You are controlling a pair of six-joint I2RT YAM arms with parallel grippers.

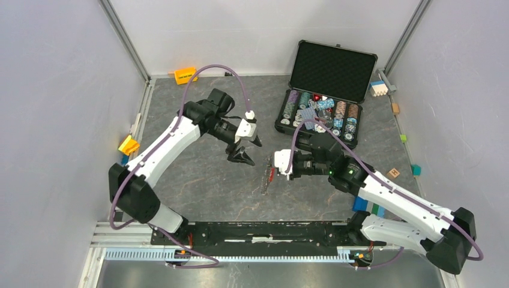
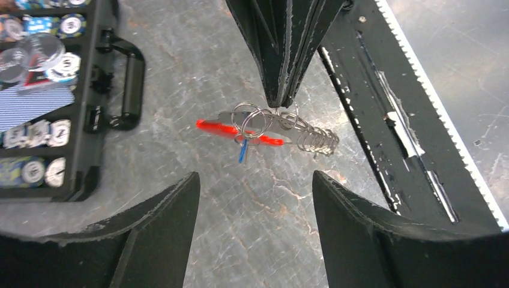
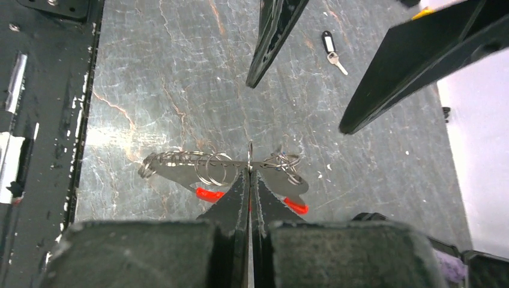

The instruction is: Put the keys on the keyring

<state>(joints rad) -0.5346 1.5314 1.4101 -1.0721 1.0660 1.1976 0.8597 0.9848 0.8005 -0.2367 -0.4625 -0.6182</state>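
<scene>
My right gripper [image 3: 249, 172] is shut on the keyring [image 3: 211, 168], pinching one of its silver rings well above the table. The ring cluster, a coiled chain [image 2: 318, 141] and the red fob [image 2: 211, 126] hang below the tips. A small blue piece [image 2: 242, 152] dangles under the rings. One key [image 3: 331, 51] with a dark-and-white tag lies on the table beyond the left fingers [image 3: 271, 37]. My left gripper [image 2: 255, 175] stands open and holds nothing, a short way from the keyring. From above, the left gripper [image 1: 242, 157] is up-left of the right gripper [image 1: 272, 174].
An open black case [image 1: 334, 71] of poker chips stands at the back right, its handle side near the keyring [image 2: 127, 84]. An orange block [image 1: 185, 75] lies at the back wall, a yellow block [image 1: 128, 145] at the left edge, small blocks [image 1: 394, 173] on the right.
</scene>
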